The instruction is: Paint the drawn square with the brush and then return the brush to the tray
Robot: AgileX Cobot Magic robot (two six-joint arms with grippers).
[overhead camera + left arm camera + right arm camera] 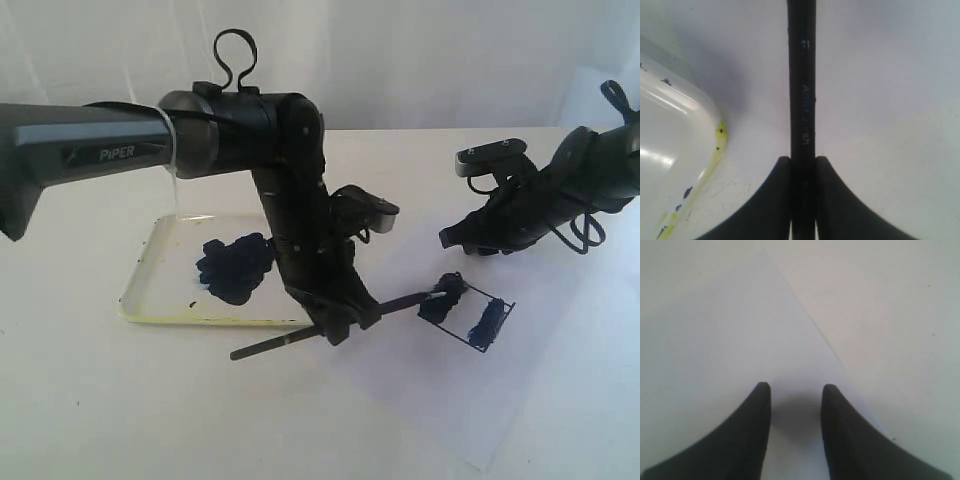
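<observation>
The brush [272, 345] is a thin black stick lying nearly level, and my left gripper [345, 322] is shut on its handle. Its dark tip rests at the left corner of the drawn square [470, 310], a small tilted black-lined square with dark blue smears at two corners. In the left wrist view the brush handle [803, 95] runs straight out between the closed fingers of the left gripper [803, 161]. The tray [150, 262] lies to the left of that gripper, with a blue-black blotch [236, 266] in it. My right gripper [448, 238] hovers open behind the square, holding nothing.
The square is drawn on a white paper sheet [430, 400] that reaches toward the front right. The right gripper [796, 387] hangs over that paper [730, 340] near its edge. The tray's yellow-stained corner [719, 131] shows beside the brush handle.
</observation>
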